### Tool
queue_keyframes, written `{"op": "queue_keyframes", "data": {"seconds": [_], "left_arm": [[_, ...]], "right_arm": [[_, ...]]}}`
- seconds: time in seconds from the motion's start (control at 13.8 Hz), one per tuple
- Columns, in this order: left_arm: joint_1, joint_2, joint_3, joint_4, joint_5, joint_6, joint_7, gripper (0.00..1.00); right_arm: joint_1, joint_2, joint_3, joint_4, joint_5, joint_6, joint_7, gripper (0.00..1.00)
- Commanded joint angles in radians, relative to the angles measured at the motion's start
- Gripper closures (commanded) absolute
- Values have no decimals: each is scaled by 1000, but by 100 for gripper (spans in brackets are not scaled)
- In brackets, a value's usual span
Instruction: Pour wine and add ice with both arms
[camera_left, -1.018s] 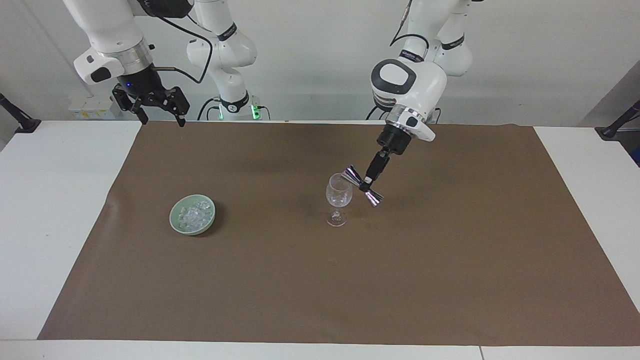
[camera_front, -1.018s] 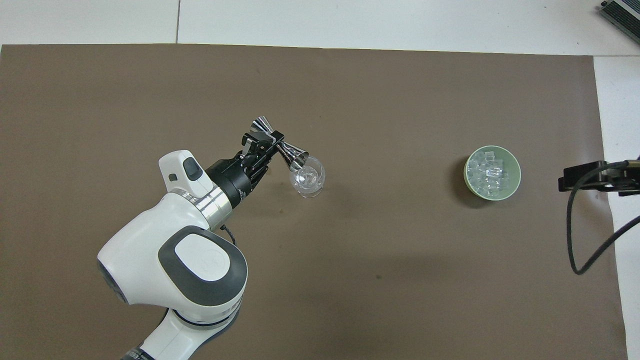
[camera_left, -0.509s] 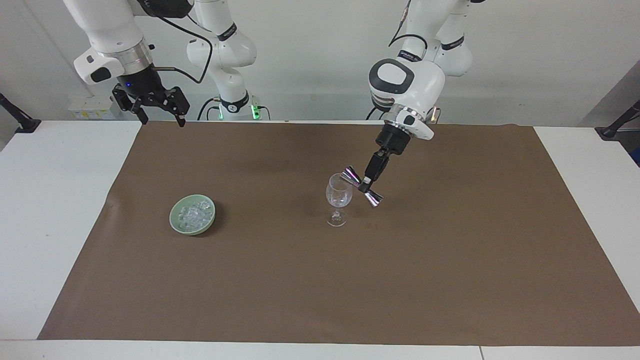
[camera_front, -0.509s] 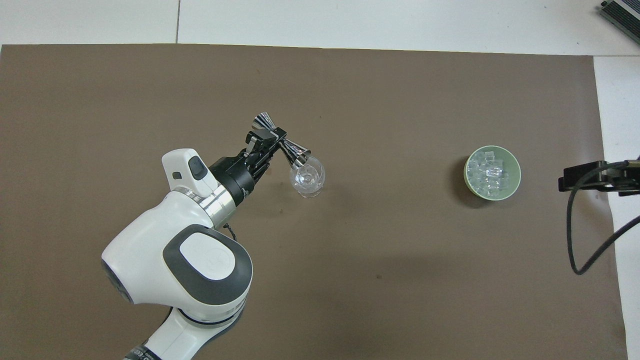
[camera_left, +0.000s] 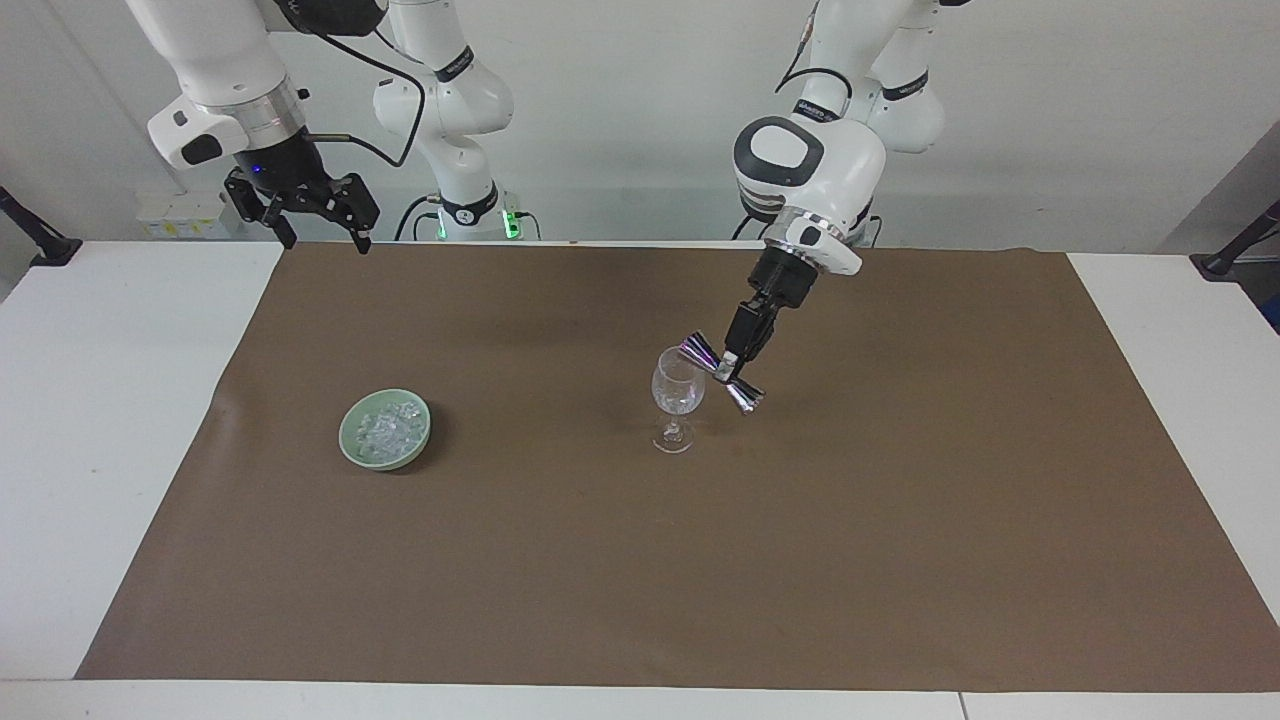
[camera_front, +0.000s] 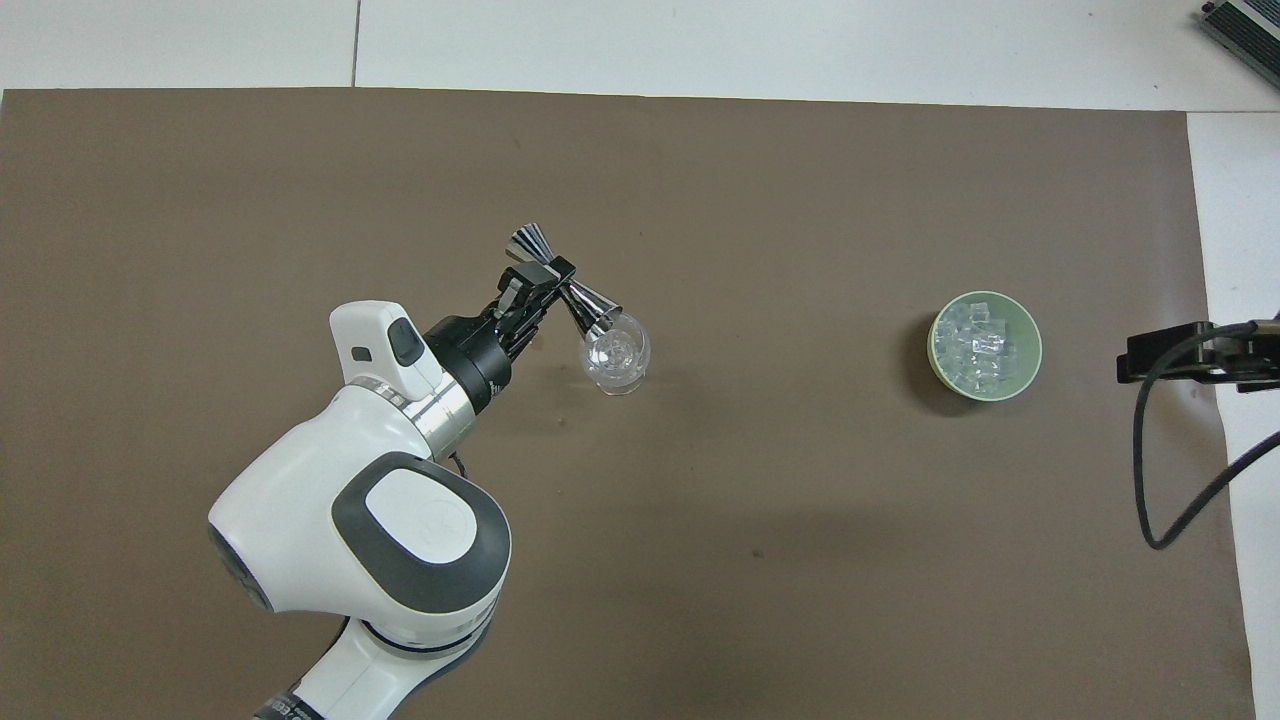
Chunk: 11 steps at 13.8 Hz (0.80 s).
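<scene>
A clear wine glass stands upright on a brown mat, roughly in the middle of the table. Over its rim hangs a shiny metal measuring cup shaped like an hourglass, tilted so that one open end dips down to the mouth of the glass while the other end points away and downward in the facing view. The left gripper pinches this measuring cup at its narrow waist, with its fingers pressed tight against it; the left arm reaches in over the mat from its own end of the table. Well apart from the glass, toward the right arm's end of the table, sits a pale green bowl on the mat, and in it lies a heap of ice, small clear chunks. The right gripper hangs in the air above the mat's right edge in the overhead view, away from the bowl, with its fingers spread wide and nothing between them; this arm waits.
</scene>
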Motion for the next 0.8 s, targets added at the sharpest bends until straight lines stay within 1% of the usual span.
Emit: {"op": "queue_keyframes", "data": {"seconds": [0.0, 0.44, 0.73], "left_arm": [[-21, 13, 11, 21, 5, 26, 46, 100], [-25, 13, 7, 22, 5, 26, 109, 100], [-28, 24, 5, 42, 7, 26, 155, 100]], "right_arm": [[-5, -24, 2, -27, 17, 8, -14, 0], [-5, -24, 2, -27, 17, 8, -14, 0], [-5, -24, 2, -27, 17, 8, -14, 0]]}}
